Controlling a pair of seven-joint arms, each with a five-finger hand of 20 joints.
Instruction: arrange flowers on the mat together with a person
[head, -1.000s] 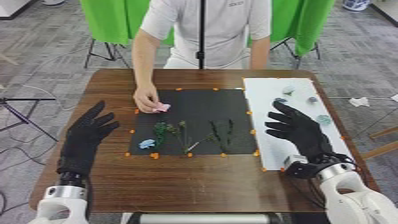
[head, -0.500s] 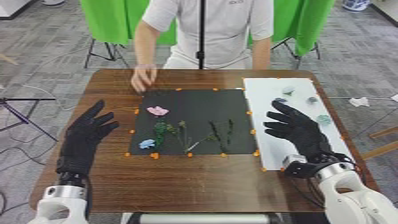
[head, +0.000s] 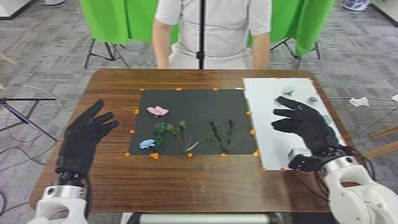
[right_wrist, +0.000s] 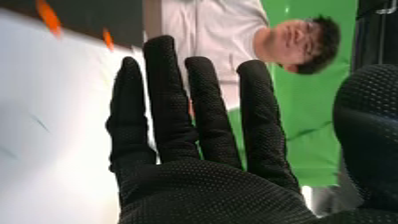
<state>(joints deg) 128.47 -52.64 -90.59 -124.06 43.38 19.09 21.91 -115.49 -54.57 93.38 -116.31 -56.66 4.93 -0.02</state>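
From my seat at the far end of the link, I take the black mat (head: 194, 106) as my landmark on the wooden table (head: 204, 187). The pink flower (head: 158, 110) lies on its far left part, just beyond a leafy green stem (head: 160, 131). The blue flower (head: 147, 144) is at its near left corner, and more green stems (head: 214, 137) lie across its nearer half. Orange markers (head: 155, 156) dot its border.

My left hand (head: 86, 132) hangs to the left of the mat, fingers relaxed and holding nothing. My right hand (head: 306, 125) is to the mat's right, above the white sheet (head: 272, 142); in the wrist view the right hand (right_wrist: 209, 192) has straight fingers and an empty grasp (a tidy open palm).

Beyond it on that sheet sit a pale flower (head: 288, 91) and what seems a greyish bloom (head: 312, 100), too small to be sure.
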